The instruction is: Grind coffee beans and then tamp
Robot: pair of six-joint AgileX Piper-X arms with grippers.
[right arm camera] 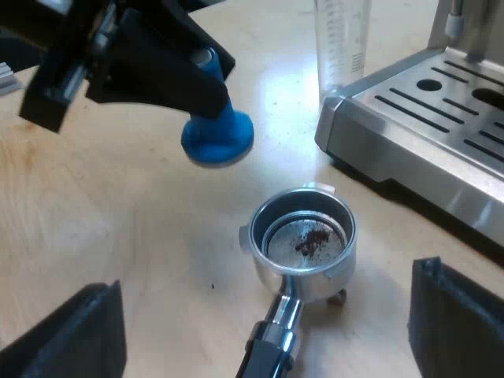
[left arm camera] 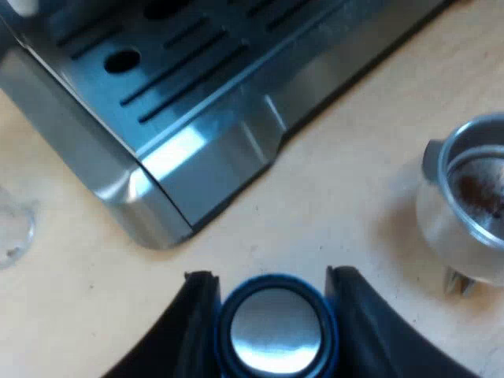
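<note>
My left gripper (left arm camera: 272,279) is shut on the blue tamper (left arm camera: 276,331), whose shiny round metal face shows between the fingers. Seen from the right wrist, the left gripper (right arm camera: 201,75) holds the blue tamper (right arm camera: 218,135) just above the wooden table, a short way from the metal holder (right arm camera: 303,244). The holder's basket (left arm camera: 472,197) stands on the table with a few coffee grounds inside, its dark handle (right arm camera: 268,346) pointing toward my right gripper (right arm camera: 264,331). The right gripper is open, its fingers wide apart on either side of the handle, touching nothing.
The espresso machine's steel drip tray (left arm camera: 157,87) with slots sits close to the tamper, and the drip tray (right arm camera: 425,118) also lies near the holder. A clear measuring glass (right arm camera: 341,43) stands by the tray's corner; the glass's rim (left arm camera: 12,228) shows beside the machine.
</note>
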